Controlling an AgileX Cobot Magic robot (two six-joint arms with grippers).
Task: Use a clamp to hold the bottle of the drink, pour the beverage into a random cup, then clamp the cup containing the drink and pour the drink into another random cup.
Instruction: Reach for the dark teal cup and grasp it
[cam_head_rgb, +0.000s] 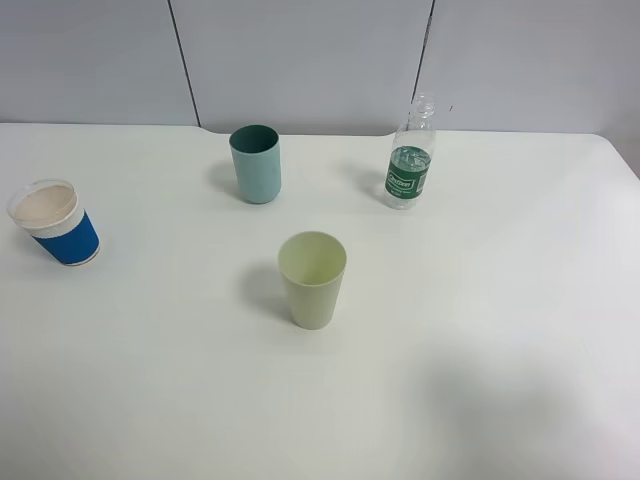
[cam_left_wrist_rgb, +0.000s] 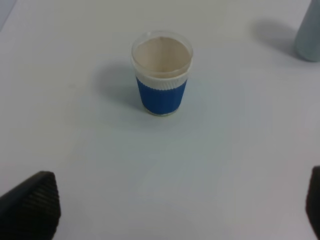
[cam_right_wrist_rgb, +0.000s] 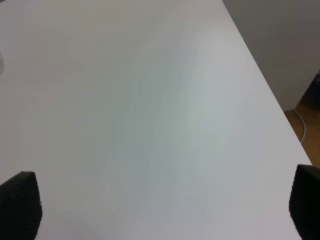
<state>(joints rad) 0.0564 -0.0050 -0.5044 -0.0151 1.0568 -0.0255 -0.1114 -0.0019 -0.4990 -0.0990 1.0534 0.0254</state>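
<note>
Both the left gripper and right gripper are held wide and empty. The bottle is stood far right, untouched. Being light and uncapped, it may be toppled by an off-centre approach.

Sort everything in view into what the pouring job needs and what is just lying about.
For the job:
bottle
teal cup
blue-and-white cup
left gripper and right gripper, both open and empty

Lying about:
pale yellow-green cup
</note>
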